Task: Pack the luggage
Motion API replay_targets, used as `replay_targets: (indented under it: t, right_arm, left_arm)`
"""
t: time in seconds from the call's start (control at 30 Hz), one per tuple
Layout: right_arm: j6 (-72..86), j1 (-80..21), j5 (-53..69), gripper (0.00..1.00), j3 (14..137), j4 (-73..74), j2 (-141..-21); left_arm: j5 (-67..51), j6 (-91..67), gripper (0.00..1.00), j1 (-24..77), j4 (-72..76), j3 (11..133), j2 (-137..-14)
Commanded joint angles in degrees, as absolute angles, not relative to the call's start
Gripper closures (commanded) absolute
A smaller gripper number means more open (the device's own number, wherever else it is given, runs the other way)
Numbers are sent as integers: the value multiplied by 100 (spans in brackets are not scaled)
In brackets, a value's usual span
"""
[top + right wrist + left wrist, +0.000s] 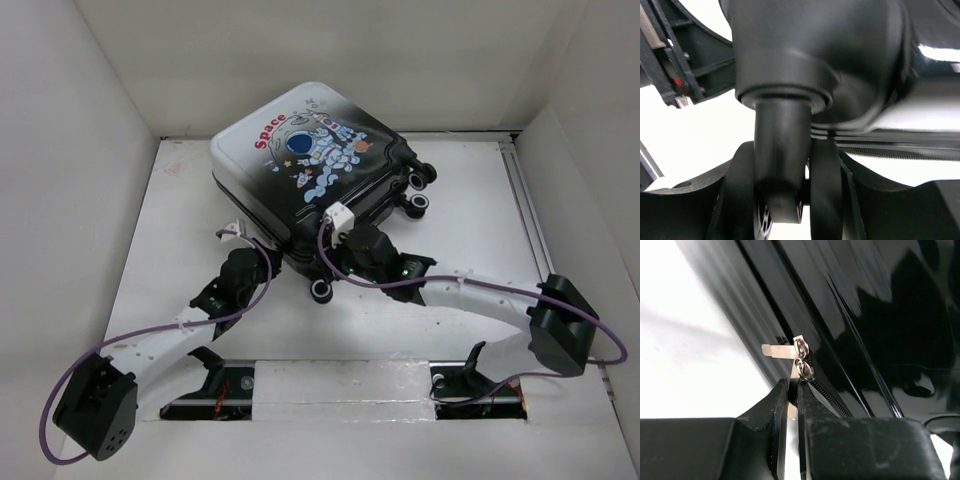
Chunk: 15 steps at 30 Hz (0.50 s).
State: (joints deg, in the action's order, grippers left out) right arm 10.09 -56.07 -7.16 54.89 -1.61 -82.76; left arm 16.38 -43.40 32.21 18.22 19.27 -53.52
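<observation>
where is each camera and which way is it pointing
Top external: above and behind the arm bases, facing down at the table and luggage; both arms, left gripper and right gripper, show.
Left wrist: on the left arm, facing along its fingers to the zipper pull they pinch.
Right wrist: close against the luggage, facing past its fingers flanking a caster stem.
Shared: all three see the luggage's black shell.

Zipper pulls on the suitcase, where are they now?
Left wrist view: both zipper pulls meet on the luggage's near-left edge, one pinched in the left gripper, the other sticking out left.
</observation>
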Motion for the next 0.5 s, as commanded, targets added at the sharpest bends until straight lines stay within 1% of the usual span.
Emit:
replay_targets:
  t: [0.0, 0.03, 0.17, 0.27, 0.47]
  right_arm:
    - [967, -5502, -1441, 100, 4949, -334, -7261]
    - [967, -5502, -1441, 100, 4835, -282, -6981]
    - [967, -5502, -1512, 100, 4545, -27, -6488]
    - [967, -5502, -1328, 100, 4395, 105, -6206]
    - [967, -5502, -1072, 100, 4219, 158, -5960]
  left_arm:
    - [2593, -4166, 100, 3050, 905, 1934, -5326]
    - [2697, -4166, 100, 3050, 818, 1934, -5274]
    - [2953, -4166, 100, 3050, 554, 1986, -5212]
    - [3094, -4219, 100, 3050, 475, 1986, -5212]
    - [3226, -4394, 100, 3050, 387, 2311, -5625]
